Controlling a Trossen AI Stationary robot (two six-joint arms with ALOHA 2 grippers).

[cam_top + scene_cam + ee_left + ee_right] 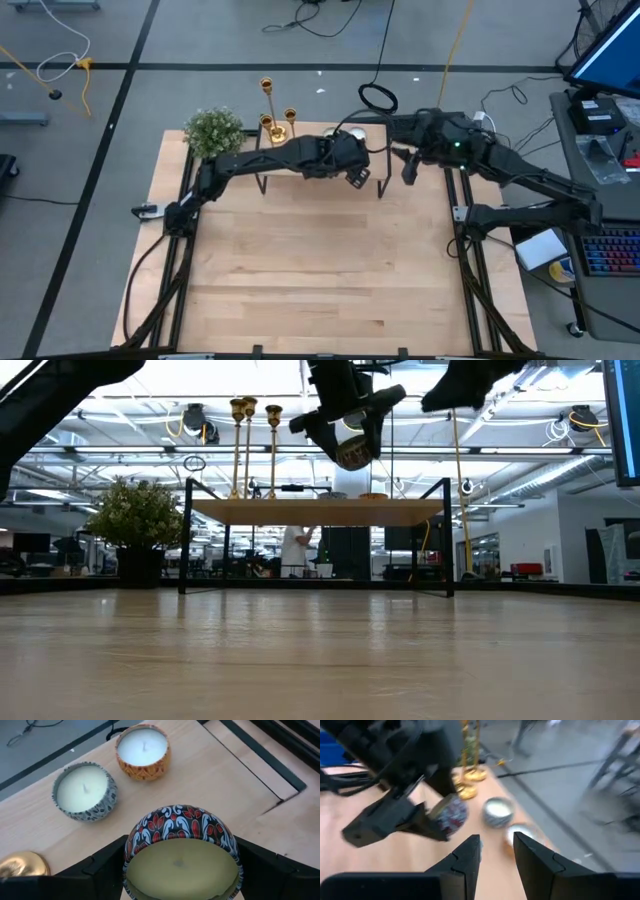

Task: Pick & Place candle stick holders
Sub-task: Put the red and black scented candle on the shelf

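Overhead, the left gripper (182,870) clasps a red-patterned round candle tin (182,852) above the raised wooden shelf (375,135) — likely clearing space. Three tall brass candle stick holders (272,115) stand on the shelf's left end. The right gripper (495,852) hovers nearby, slightly parted, empty.

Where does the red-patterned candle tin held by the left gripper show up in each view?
High view: hidden under the left gripper.
Low view: the candle tin hangs raised, top centre.
Left wrist view: bottom centre, between the fingers.
Right wrist view: centre-left.
Shared landmark: the gold candlesticks on the raised shelf.
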